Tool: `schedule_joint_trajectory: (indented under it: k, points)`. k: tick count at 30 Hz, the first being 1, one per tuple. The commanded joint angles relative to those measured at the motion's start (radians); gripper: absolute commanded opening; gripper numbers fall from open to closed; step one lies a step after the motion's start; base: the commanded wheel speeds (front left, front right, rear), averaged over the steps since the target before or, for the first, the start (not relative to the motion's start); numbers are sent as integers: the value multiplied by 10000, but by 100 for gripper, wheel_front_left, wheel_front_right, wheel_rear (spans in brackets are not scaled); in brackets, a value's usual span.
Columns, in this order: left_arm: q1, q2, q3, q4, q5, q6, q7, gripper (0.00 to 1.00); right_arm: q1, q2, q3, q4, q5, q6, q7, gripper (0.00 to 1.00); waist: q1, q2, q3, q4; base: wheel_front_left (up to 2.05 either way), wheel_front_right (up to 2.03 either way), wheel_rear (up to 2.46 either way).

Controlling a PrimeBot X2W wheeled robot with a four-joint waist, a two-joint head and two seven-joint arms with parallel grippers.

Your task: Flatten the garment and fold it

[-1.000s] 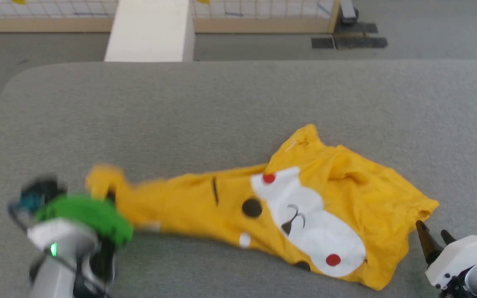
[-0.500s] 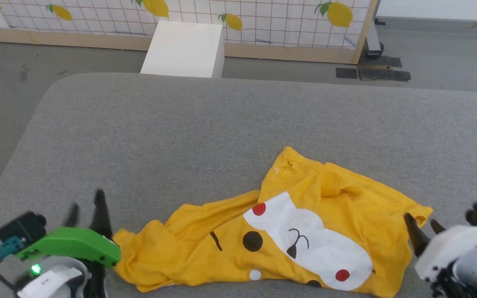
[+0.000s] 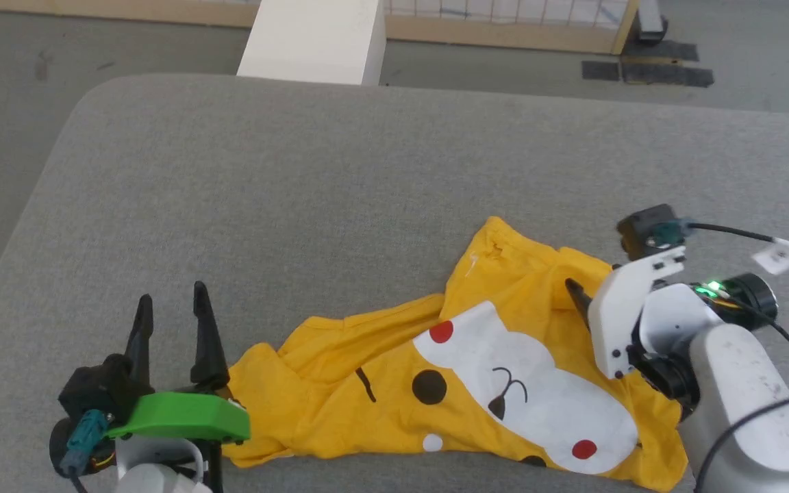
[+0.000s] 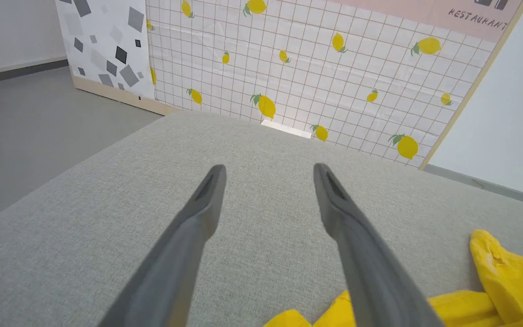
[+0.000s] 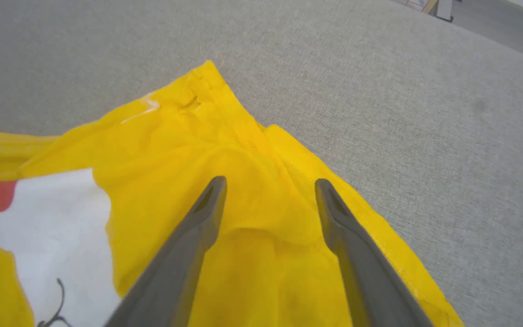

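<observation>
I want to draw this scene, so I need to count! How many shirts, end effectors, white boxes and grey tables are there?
Yellow T-shirt: 1
End effectors: 2 (left end effector, right end effector)
White box: 1
Grey table: 1
Total: 5

grey padded surface (image 3: 367,171), white block (image 3: 312,41), lemon-print panel (image 4: 311,68)

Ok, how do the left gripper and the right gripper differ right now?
The left gripper is over bare grey surface beside the garment; the right gripper is over the garment's yellow cloth. The left gripper wears a green cover, the right gripper a white cover. Both are open and hold nothing.
</observation>
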Motion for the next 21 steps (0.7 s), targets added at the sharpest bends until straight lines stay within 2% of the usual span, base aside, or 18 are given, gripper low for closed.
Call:
schedule_joint_trajectory:
  k: [1,5,9,10,11,12,16,21]
  points:
    - [-169,-84,25,18,123,-66,-72,100,-291,-104,225,257,-164,-15,101,100,1,0,350,314,0,0,0]
    - [-367,-392,101,47,344,-239,-75,100,-822,-315,854,1153,-326,-15,325,100,1,0,575,528,0,0,0]
    - [-426,-609,256,196,387,-344,-76,100,-1013,-394,1209,1687,32,-15,309,100,1,0,639,605,0,0,0]
    - [-431,-644,294,227,395,-364,-76,100,-1049,-387,1237,1741,152,-15,273,46,1,0,643,599,0,0,0]
    - [-441,-681,345,246,417,-393,-76,100,-1104,-392,1309,1727,309,-15,129,10,1,0,632,577,0,0,0]
    - [-444,-710,390,258,436,-415,-76,100,-1145,-397,1304,1706,455,-15,-12,0,1,0,610,550,0,0,0]
    - [-424,-801,558,356,505,-516,-77,100,-1270,-504,1053,1431,1068,-15,-517,0,1,0,420,331,0,0,0]
    - [-370,-866,743,478,499,-656,-77,100,-952,-926,1141,275,1867,-15,-697,0,1,0,54,-88,0,0,0]
